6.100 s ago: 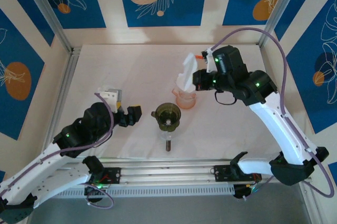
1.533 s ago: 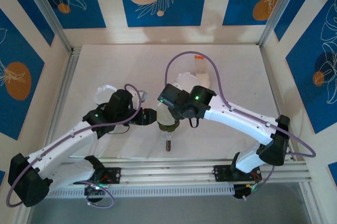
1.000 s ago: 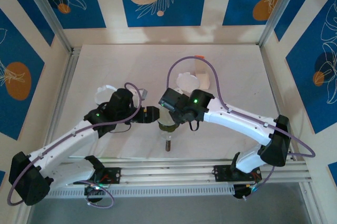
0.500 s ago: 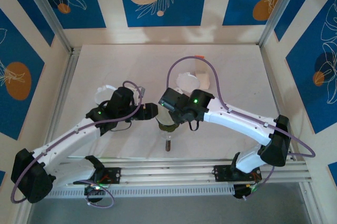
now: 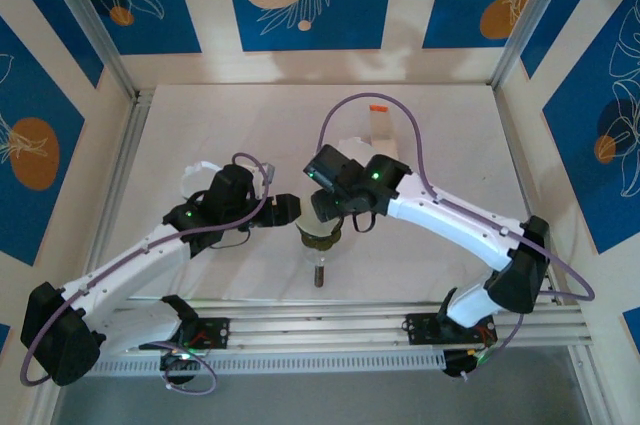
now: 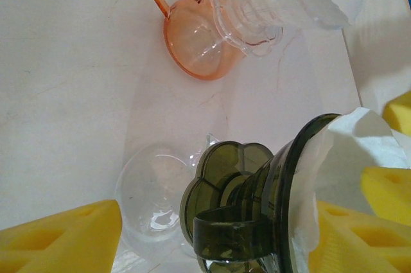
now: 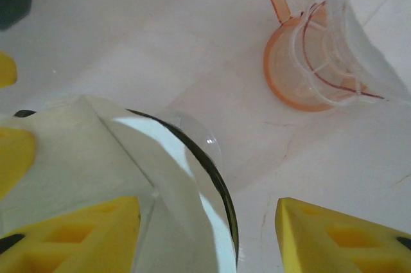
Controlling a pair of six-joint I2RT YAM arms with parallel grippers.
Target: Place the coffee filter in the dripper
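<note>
The dark olive dripper (image 5: 320, 238) stands at the table's near middle, and in the left wrist view its handle (image 6: 247, 237) faces me. A white paper coffee filter (image 7: 96, 151) sits inside it, its edge rising above the dripper's rim (image 7: 215, 180). The filter (image 6: 350, 151) also shows at the dripper's mouth. My right gripper (image 7: 209, 212) hangs over the dripper, open. One finger (image 7: 70, 234) rests by the filter's inner wall, the other stands outside the rim. My left gripper (image 6: 218, 221) is open and straddles the dripper from the left.
An orange dripper (image 6: 192, 35) and a clear ribbed one (image 6: 257, 3) lie together behind the olive dripper. A clear round glass piece (image 6: 154, 196) sits just beside its base. A white stand with an orange tip (image 5: 378, 130) is at the back, a white object (image 5: 195, 175) at the left.
My right gripper's jaws have spread apart off the filter, and it has come down. The left gripper has edged right, closer round the dripper.
</note>
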